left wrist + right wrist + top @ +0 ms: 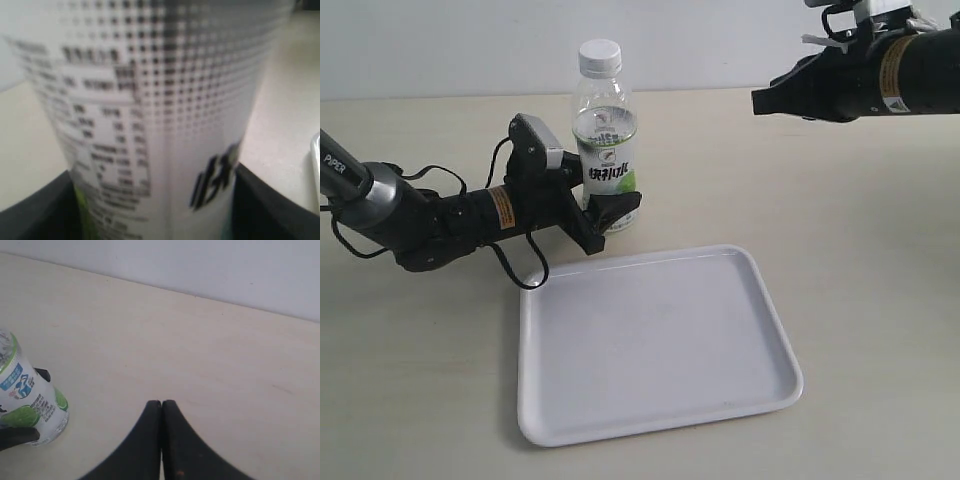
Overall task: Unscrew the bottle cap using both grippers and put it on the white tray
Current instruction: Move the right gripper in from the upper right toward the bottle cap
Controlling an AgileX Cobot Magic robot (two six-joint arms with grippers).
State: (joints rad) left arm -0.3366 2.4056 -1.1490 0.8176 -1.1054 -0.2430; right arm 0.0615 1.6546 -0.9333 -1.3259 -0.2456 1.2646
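Observation:
The clear bottle with its white and green label stands upright on the table, just behind the white tray. Its white bottle cap sits on the neck. My left gripper lies low on the table, shut on the bottle's lower body. In the left wrist view the label fills the space between the two black fingers. My right gripper hangs in the air to the bottle's right, about level with the cap and well apart from it. Its tips are pressed together on nothing, and the bottle shows off to one side.
The left arm's cables loop on the table near the tray's back left corner. A pale wall rises behind the table's far edge. Light tabletop spreads to the right of the bottle and tray.

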